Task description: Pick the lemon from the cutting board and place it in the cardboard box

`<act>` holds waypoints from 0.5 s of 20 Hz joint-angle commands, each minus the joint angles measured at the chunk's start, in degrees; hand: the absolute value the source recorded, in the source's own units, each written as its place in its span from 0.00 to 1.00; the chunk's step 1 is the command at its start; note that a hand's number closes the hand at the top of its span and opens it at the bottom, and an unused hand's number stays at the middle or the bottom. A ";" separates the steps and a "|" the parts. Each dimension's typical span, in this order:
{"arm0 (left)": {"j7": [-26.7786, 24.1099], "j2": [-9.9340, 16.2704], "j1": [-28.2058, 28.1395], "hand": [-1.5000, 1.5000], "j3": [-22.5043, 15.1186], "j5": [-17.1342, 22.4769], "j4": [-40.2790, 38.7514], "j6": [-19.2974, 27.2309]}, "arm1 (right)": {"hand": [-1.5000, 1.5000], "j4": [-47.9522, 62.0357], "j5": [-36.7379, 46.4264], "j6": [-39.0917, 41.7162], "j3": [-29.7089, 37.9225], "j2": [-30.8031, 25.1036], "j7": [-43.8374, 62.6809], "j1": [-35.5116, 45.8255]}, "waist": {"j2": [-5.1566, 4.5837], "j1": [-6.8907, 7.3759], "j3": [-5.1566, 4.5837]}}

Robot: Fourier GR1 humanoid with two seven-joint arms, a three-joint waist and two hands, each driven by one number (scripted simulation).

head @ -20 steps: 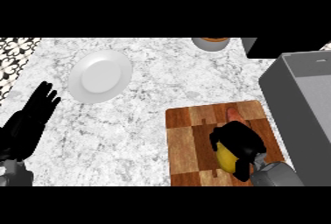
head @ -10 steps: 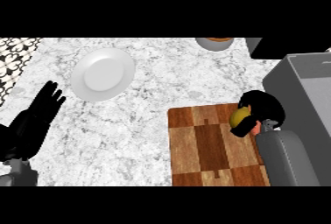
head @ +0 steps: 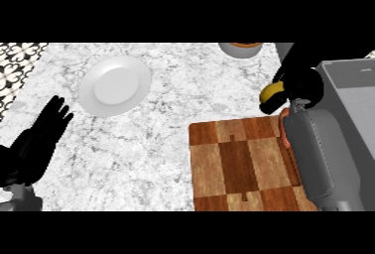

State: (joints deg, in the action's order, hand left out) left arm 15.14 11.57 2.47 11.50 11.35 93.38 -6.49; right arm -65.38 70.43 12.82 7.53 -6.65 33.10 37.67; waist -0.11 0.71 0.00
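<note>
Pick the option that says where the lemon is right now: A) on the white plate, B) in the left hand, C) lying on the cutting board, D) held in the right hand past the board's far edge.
D: the right hand curls round the lemon, beyond the cutting board, beside the cardboard box.

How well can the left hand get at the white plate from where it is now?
Probably yes: the left hand rests open just below-left of the white plate, with only bare counter between them.

Two smooth grey forearms — each ending in a black hand: left hand (head: 33, 144), right hand (head: 299, 84)
</note>
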 commanded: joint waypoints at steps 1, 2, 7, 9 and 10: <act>1.04 1.93 -0.85 0.50 2.10 1.08 0.74 -0.66 | 1.00 -6.57 3.10 -0.50 -2.58 1.04 5.31 4.79 | 0.42 -0.38 -0.04; 1.72 1.06 1.43 0.50 1.00 0.56 -0.12 0.13 | 1.00 -8.35 3.83 -0.01 -3.35 0.74 5.98 4.20 | 0.35 -0.84 -0.03; 1.54 -0.36 -2.52 0.50 -0.36 -0.08 4.60 0.37 | 1.00 -15.57 6.94 0.82 -1.75 -1.40 13.79 9.17 | 0.53 -0.50 -0.03; 3.08 0.92 -1.33 0.50 1.62 2.21 3.45 -0.47 | 1.00 -17.81 7.90 4.13 -1.21 -5.08 14.17 9.18 | 0.46 -0.92 -0.03; 0.48 1.13 -1.38 0.50 2.02 1.73 1.90 -1.24 | 1.00 -17.13 7.57 1.87 -0.08 -3.94 15.53 10.13 | 0.27 -0.67 -0.03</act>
State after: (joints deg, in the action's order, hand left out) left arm 16.99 12.19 1.62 12.54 12.40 95.79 -6.61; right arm -79.00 76.37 14.42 6.48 -9.34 44.58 45.89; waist 0.25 0.08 -0.03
